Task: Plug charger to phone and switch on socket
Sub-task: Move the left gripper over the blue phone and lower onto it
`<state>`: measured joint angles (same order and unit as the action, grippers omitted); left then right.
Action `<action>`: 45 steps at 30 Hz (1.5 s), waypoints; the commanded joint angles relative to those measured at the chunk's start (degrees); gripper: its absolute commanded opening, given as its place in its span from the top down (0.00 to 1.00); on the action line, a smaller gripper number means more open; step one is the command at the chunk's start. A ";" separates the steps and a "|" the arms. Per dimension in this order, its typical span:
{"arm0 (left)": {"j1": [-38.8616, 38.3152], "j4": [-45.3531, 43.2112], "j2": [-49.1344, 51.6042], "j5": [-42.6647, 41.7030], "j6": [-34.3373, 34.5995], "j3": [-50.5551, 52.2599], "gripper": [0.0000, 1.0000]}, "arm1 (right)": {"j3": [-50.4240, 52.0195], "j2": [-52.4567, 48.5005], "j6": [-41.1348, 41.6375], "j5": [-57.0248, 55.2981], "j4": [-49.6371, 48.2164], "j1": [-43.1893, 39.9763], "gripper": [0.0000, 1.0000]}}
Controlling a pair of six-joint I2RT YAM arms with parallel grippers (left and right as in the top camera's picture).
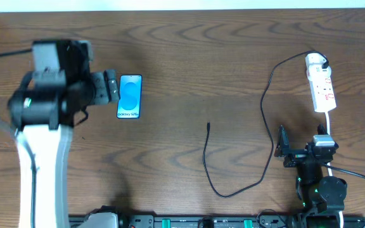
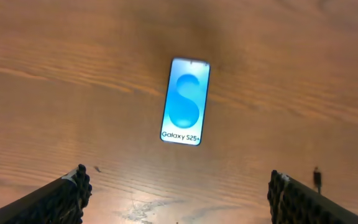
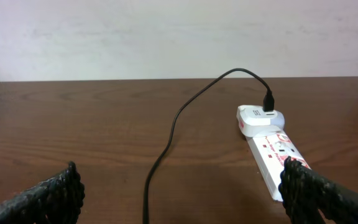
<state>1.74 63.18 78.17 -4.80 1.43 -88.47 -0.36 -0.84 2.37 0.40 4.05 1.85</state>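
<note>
Left pincer (image 1: 111, 85) released beside phone (image 1: 130, 96); right pincer (image 1: 284, 150) released near socket (image 1: 322, 85); charger cable (image 1: 206, 152) loops between, tip clear of phone.

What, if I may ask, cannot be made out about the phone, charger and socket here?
- Socket switch state: too small overhead; in the right wrist view a finger covers its near end.
- Phone port: edge too thin, overhead and left wrist.
- Charger tip shape: too small overhead, a speck at the left wrist view's edge.
</note>
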 commanded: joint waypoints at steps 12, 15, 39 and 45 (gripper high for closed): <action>0.22 0.81 15.10 -5.20 -0.13 -0.96 0.18 | 0.04 0.50 0.35 -0.24 0.26 0.50 0.01; 0.22 0.70 16.04 -5.05 -0.15 -0.96 0.73 | 0.04 0.50 0.35 -0.26 0.26 0.50 0.01; -1.27 -3.74 17.20 1.25 -0.59 -0.81 0.02 | 0.04 0.50 0.35 -0.26 0.26 0.50 0.01; -2.67 -4.39 21.88 1.25 -1.11 -0.81 0.02 | 0.04 0.50 0.33 -0.24 0.26 0.50 0.01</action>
<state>-0.30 59.13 96.92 -4.43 1.41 -88.53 -0.36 -0.84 2.37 0.40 4.05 1.85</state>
